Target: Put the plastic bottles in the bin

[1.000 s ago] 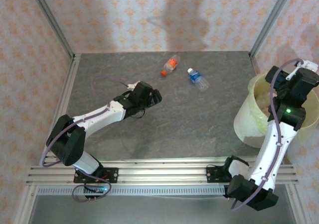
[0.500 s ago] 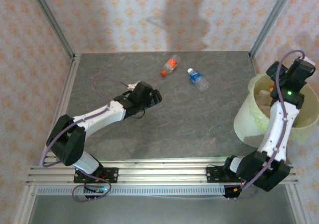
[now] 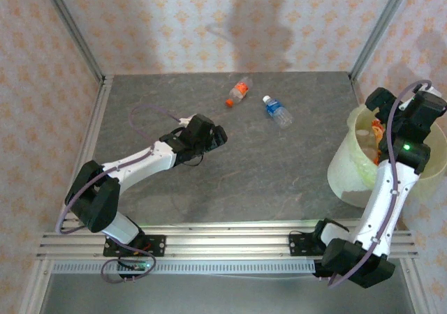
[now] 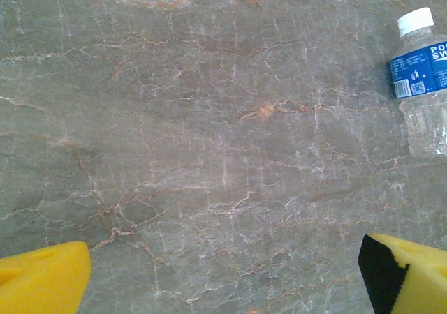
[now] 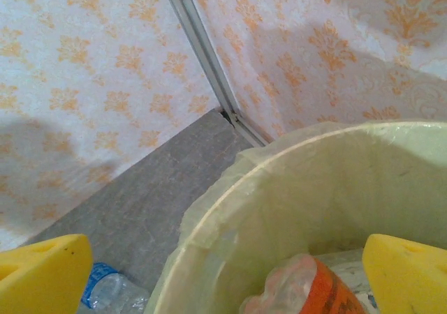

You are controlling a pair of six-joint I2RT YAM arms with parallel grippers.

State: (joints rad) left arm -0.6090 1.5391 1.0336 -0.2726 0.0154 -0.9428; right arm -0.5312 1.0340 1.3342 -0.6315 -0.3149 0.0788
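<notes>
Two plastic bottles lie on the far part of the table: one with an orange label and cap (image 3: 239,91), one with a blue label and white cap (image 3: 277,111). My left gripper (image 3: 215,137) hovers open over bare table to their near left; the blue-labelled bottle (image 4: 422,84) lies ahead to its right, clear of the fingers (image 4: 42,282). My right gripper (image 3: 388,115) is open above the pale yellow-green bin (image 3: 347,166). An orange-labelled bottle (image 5: 328,296) sits loose inside the bin (image 5: 230,188), below the wide-spread fingers (image 5: 408,272) and touching neither.
Patterned walls and metal corner posts (image 3: 374,31) close the table on three sides. The bin stands at the right edge against the wall. A purple cable (image 3: 143,110) loops from the left arm. The blue-labelled bottle (image 5: 105,293) lies left of the bin.
The right wrist has turned over the bin, and an orange-labelled bottle now shows inside it below the fingers. The left arm has hardly moved.
</notes>
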